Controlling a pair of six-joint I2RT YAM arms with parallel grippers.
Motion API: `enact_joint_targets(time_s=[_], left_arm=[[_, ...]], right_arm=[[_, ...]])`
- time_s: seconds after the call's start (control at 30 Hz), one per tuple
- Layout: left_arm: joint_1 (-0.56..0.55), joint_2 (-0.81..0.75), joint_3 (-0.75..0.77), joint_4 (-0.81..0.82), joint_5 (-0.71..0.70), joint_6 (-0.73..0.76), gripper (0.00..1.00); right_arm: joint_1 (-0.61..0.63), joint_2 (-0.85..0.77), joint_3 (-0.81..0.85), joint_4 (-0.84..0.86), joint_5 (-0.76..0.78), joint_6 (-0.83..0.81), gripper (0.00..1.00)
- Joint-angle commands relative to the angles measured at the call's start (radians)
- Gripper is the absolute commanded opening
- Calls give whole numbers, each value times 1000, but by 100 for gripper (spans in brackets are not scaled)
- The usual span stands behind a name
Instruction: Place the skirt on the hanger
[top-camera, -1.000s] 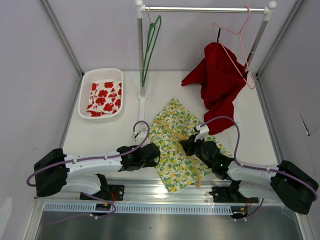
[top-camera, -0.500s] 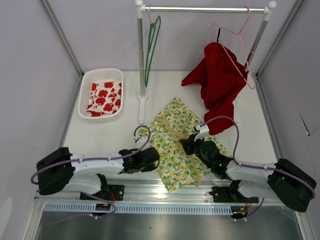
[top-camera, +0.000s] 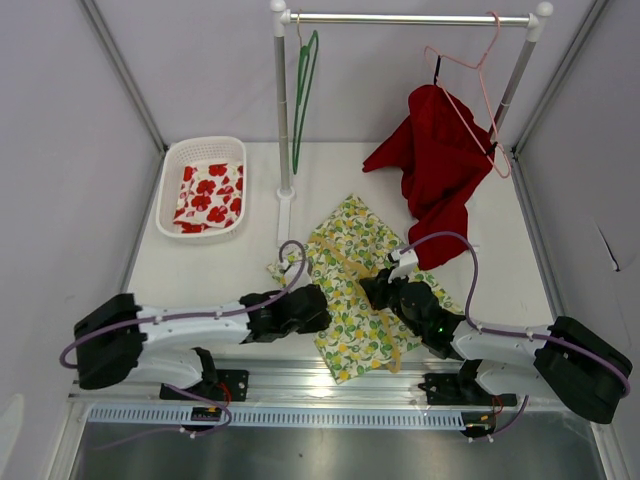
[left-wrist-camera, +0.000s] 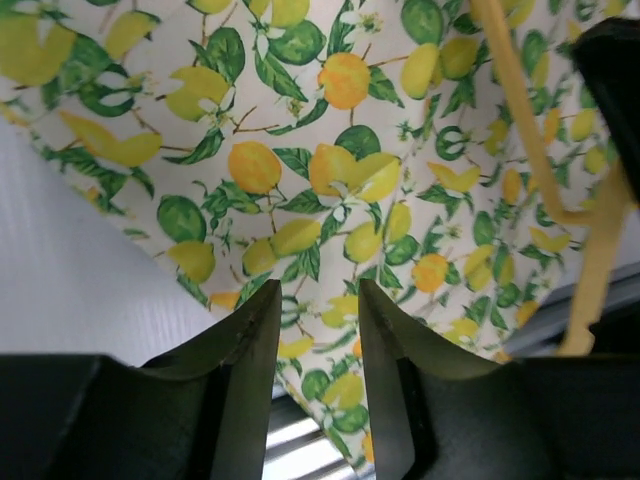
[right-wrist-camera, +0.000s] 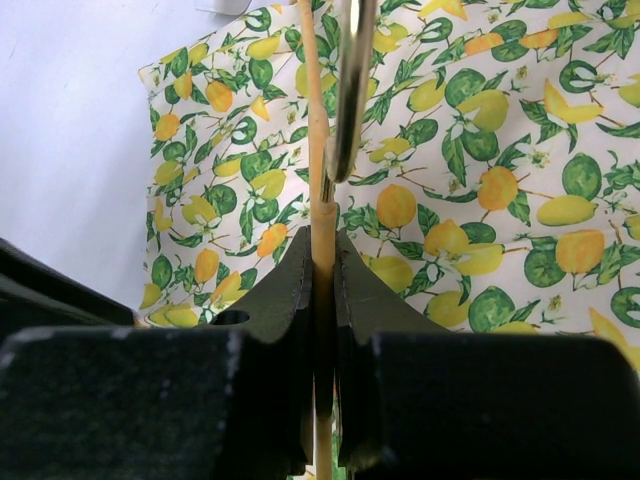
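The lemon-print skirt (top-camera: 352, 300) lies flat on the table between my arms. A tan hanger (top-camera: 343, 257) lies across it. My right gripper (top-camera: 378, 290) is shut on the hanger's tan bar (right-wrist-camera: 316, 120) just below its metal hook (right-wrist-camera: 350, 90), with the skirt (right-wrist-camera: 480, 180) underneath. My left gripper (top-camera: 318, 305) is open, low over the skirt's left edge. In the left wrist view its fingers (left-wrist-camera: 318, 320) stand apart over the print (left-wrist-camera: 330, 150), and the hanger (left-wrist-camera: 520, 120) shows at the right.
A white basket (top-camera: 165, 195) holding a red-flowered cloth (top-camera: 207, 192) sits at the back left. A clothes rail (top-camera: 400, 18) at the back carries a green hanger (top-camera: 300, 95) and a pink hanger (top-camera: 470, 75) with a red garment (top-camera: 440, 165). The rail's post (top-camera: 281, 120) stands behind the skirt.
My left gripper has moved right onto the skirt's left edge, and the fabric's left corner has shifted a little. The right arm and the hanger have stayed put.
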Motion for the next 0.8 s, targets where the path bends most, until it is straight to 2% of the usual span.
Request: enact_joint_targets(time_s=[0.0,0.03,0.07,0.17,0.23,0.5,0.77], left_arm=[[-8,121,-7,153,56,8,38],[-11,146,-8,164,72,-2,34],[-13,166,-19,165,83,-31,24],[-31,198,-47,124,90,-85,14],[-34,194,-71,109,98,-104,11],[-33,157,-105,46,115,-117,9],[-33,125,-154,63,146,-117,8]], right_arm=[[2,14,5,-53,52,-44,0],[2,17,6,-53,52,-47,0],[2,19,6,-52,52,-54,0],[2,13,6,-39,58,-68,0],[2,16,9,-35,72,-80,0],[-7,30,18,-4,123,-157,0],[-36,51,54,2,118,-180,0]])
